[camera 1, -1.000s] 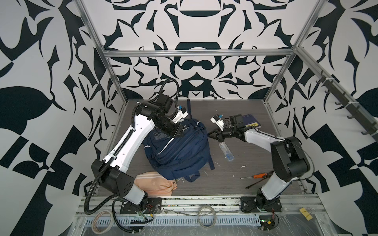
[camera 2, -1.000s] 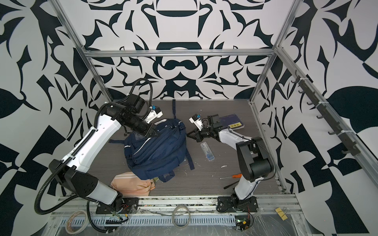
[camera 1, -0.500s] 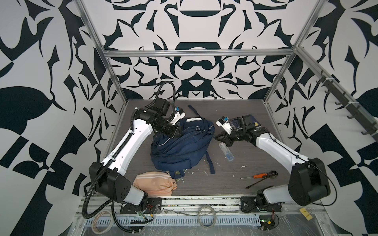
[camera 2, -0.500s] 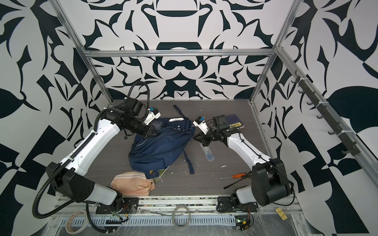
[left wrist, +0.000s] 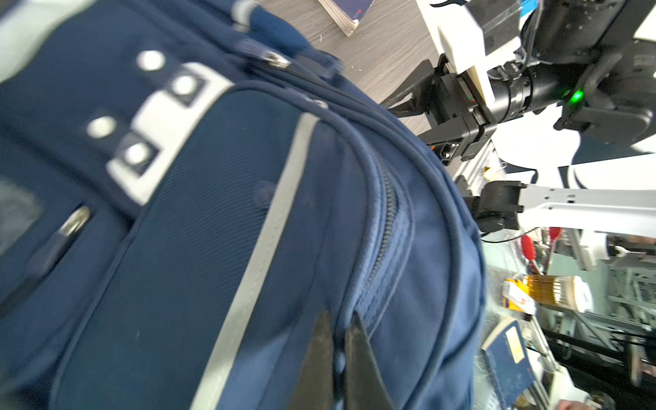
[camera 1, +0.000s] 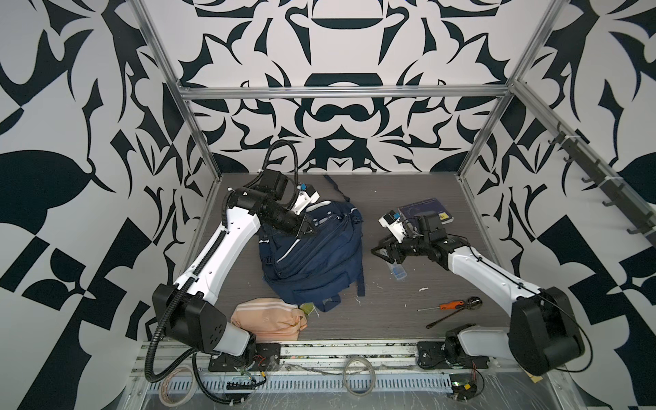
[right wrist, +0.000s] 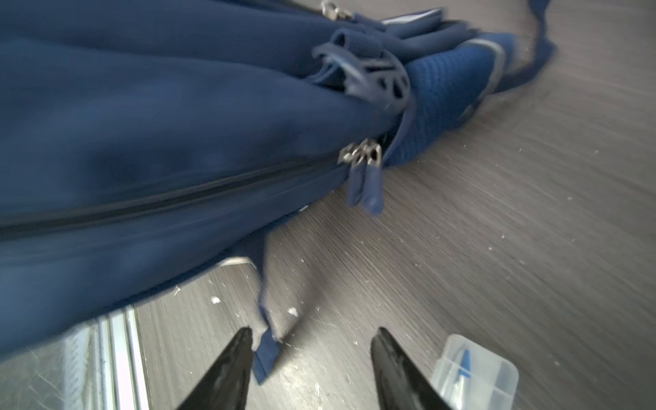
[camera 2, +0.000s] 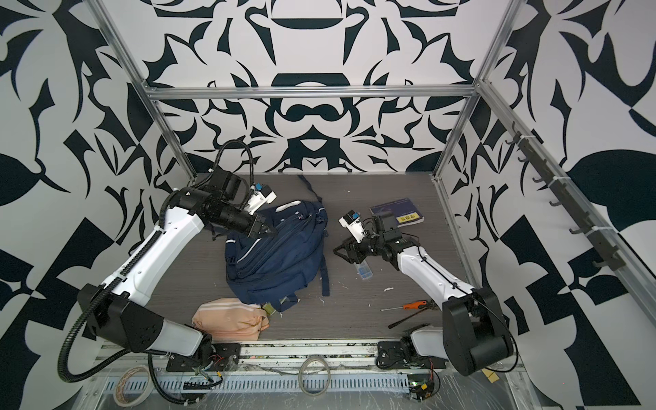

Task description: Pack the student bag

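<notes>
Student bag [camera 1: 312,262] lies left of the counter's middle, its long zip [right wrist: 177,199] shut. Our left jaws pinch its cloth; our right jaws are apart and hold nothing. We think packing has hardly begun: book [camera 1: 424,213], clear box [camera 1: 398,275] and pink pouch [camera 1: 266,319] wait outside.

Bright, even, diffuse from above in both top views; only soft, faint shadows beside the student bag [camera 1: 312,255] on the table [camera 1: 390,319]. Crisp at centre of the frame, stretched toward its corners. Left wrist view: smeared studs [left wrist: 151,60], blown-out white casing [left wrist: 458,32]. Right wrist view: slight motion blur over navy fabric and wood grain.
</notes>
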Motion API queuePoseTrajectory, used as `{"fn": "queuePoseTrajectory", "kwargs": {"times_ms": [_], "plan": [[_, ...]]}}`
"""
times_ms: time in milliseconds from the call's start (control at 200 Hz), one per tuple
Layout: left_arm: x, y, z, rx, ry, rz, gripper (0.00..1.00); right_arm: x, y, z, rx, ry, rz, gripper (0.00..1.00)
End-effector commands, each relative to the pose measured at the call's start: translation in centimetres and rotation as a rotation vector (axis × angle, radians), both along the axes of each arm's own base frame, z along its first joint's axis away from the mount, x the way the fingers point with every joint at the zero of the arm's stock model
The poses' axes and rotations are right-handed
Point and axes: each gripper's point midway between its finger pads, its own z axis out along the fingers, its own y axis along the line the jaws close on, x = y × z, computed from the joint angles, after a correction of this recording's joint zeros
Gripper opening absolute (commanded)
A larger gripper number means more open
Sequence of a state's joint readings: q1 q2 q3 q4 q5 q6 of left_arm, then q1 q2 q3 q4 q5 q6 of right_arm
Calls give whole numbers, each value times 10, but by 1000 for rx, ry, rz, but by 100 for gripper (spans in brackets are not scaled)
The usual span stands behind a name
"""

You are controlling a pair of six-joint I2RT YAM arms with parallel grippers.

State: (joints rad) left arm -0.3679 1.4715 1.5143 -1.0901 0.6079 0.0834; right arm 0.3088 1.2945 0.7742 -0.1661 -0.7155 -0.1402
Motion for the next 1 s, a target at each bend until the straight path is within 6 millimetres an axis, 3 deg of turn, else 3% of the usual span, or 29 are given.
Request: {"fn": "queuePoseTrajectory", "kwargs": {"times_ms": [0, 155, 325, 465, 640, 995], "plan": [[-16, -8, 36, -126, 3, -34, 0, -4, 9, 21, 85, -50, 31, 58], [-25, -12, 45, -164, 36, -50, 0, -2, 15, 11, 141, -32, 41, 52], [-32, -13, 55, -187, 56, -57, 0, 31, 30, 4, 254, 13, -2, 41], [-33, -15, 61, -195, 74, -63, 0, 56, 46, 4, 367, 44, 18, 51], [-37, -28, 74, -250, 124, -96, 0, 73, 57, 8, 443, 48, 47, 60], [-35, -45, 94, -310, 189, -132, 0, 64, 67, 16, 520, 59, 114, 59]]}}
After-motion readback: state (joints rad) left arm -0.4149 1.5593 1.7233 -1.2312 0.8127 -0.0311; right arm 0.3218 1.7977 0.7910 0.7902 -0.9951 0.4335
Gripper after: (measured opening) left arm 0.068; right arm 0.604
